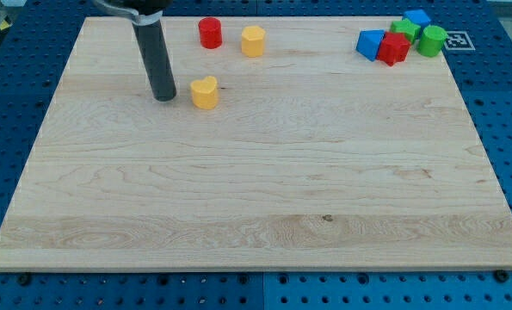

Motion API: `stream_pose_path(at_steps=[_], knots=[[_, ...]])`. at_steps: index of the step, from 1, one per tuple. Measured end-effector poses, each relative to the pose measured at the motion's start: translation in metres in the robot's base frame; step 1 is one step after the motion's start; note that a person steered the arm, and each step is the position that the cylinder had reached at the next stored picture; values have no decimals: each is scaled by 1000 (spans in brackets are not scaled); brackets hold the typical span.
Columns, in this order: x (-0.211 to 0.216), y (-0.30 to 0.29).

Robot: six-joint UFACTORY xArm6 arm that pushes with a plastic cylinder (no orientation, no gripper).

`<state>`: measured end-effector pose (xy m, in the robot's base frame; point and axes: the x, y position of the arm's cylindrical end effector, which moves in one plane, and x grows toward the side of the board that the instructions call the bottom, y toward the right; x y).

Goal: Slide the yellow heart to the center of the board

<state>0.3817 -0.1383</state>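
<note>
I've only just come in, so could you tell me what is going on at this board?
A robot arm ending in a dark rod is working on a wooden board. My tip sits just to the view's left of the yellow heart, close beside it, in the board's upper left part. The heart is not yet at the center. A red cylinder and another yellow block lie near the top edge, and a cluster of blue, red and green blocks sits in the top right corner.

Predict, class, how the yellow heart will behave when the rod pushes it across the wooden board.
The yellow heart looks squat and flat-bottomed, so it should slide, not roll or tip. Its lobed outline may make it turn under an off-centre push. My tip stands just at its left, apart from it.
</note>
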Motion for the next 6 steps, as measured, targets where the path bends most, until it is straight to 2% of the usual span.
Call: stream_pose_path(at_steps=[3,5,6], knots=[[-5,14],[-5,86],[-5,98]])
